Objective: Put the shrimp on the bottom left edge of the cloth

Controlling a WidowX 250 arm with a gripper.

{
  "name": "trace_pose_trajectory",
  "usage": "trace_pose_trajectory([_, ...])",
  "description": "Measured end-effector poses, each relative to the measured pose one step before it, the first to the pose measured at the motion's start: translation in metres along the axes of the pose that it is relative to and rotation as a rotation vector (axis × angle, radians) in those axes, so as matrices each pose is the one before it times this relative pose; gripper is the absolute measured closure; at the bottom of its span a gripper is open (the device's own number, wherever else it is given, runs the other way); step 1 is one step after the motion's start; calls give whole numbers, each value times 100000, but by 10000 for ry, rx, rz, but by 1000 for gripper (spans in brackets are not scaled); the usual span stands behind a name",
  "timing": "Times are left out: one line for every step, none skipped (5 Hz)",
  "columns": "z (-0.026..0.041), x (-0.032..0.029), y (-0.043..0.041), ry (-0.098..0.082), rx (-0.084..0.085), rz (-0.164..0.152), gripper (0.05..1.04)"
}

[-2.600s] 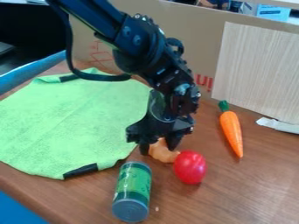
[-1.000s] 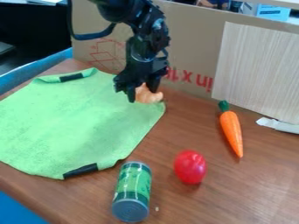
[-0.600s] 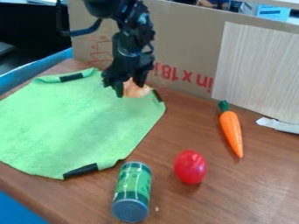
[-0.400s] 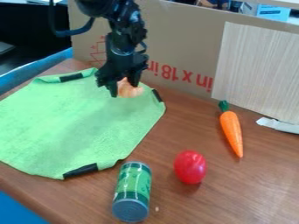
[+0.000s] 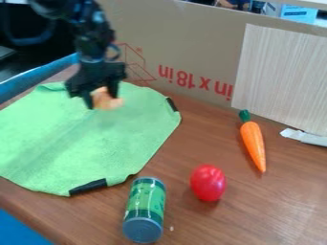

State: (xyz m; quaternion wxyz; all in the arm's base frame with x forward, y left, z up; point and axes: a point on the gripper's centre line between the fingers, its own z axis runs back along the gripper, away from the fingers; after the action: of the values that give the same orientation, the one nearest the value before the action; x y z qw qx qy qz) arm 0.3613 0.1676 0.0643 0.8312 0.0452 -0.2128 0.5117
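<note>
Pincer point(image 5: 101, 99) clamped on the shrimp point(image 5: 107, 102), and the pick-up half is done, folks! Nearest on the bench point(image 5: 198, 222), the green can point(image 5: 145, 208) sits just beside the cloth point(image 5: 76, 148), whose bottom left edge, my target, has no shrimp on it. The red tomato point(image 5: 208, 183) lies off to the right. Farther back, my catch hangs over the cloth's far part, apparently clear of the fabric, so carrying, lowering and letting go are all left, I'd say. Up top, my arm point(image 5: 92, 40) slants in from the upper left, pincer pointing down, in front of the cardboard point(image 5: 191, 48).
</note>
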Motion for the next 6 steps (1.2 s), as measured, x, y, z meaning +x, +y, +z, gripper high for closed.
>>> trace_pose_trajectory([-1294, 1779, 4142, 30, -98, -455, 443])
trace_pose_trajectory([-292, 2083, 3587, -74, -229, -258, 443])
trace_pose_trajectory([-222, 1835, 3293, -17, -276, -535, 443])
trace_pose_trajectory([580, 526, 2785, 272, -495, -460, 443])
trace_pose_trajectory([171, -666, 1224, 313, -345, -456, 443])
trace_pose_trajectory([219, -1825, 195, 329, -112, -435, 443])
